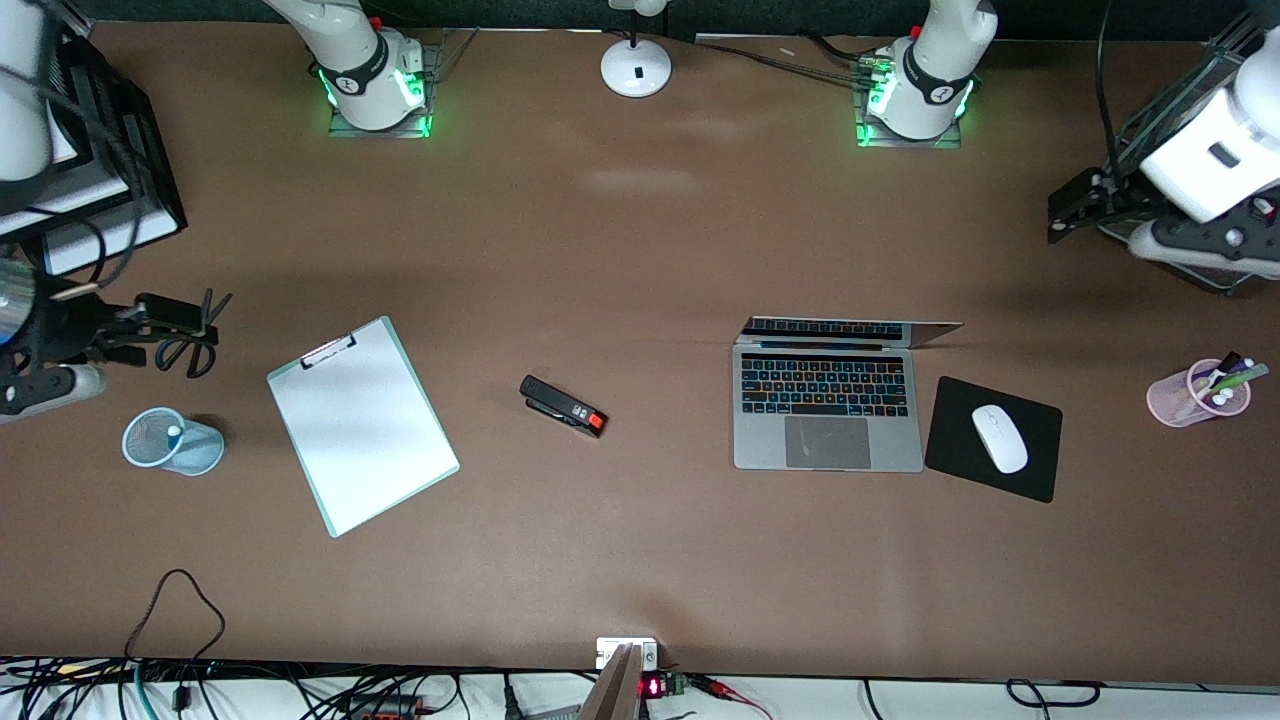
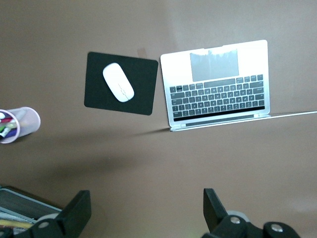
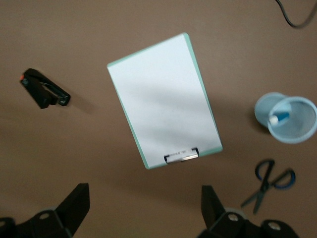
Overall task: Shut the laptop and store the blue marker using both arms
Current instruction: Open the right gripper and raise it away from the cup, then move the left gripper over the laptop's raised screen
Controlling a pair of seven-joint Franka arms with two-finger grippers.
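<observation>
The laptop (image 1: pixel 828 400) lies open on the table beside the black mouse pad (image 1: pixel 992 438), toward the left arm's end, and the blue marker (image 3: pixel 280 118) already stands in the light blue mesh cup (image 1: pixel 172 441) near the clipboard (image 1: pixel 362 424). Both the left gripper (image 2: pixel 143 208) and the right gripper (image 3: pixel 143 203) hang high with jaws spread and empty. Closing the lid looks like the step in hand; it calls for the left gripper to come down to the raised screen edge and press it toward the keyboard.

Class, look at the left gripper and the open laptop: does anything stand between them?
Nothing visible does. The left gripper hangs open above bare table, and the laptop stands open with only the mouse pad beside it, toward the left arm's end.
</observation>
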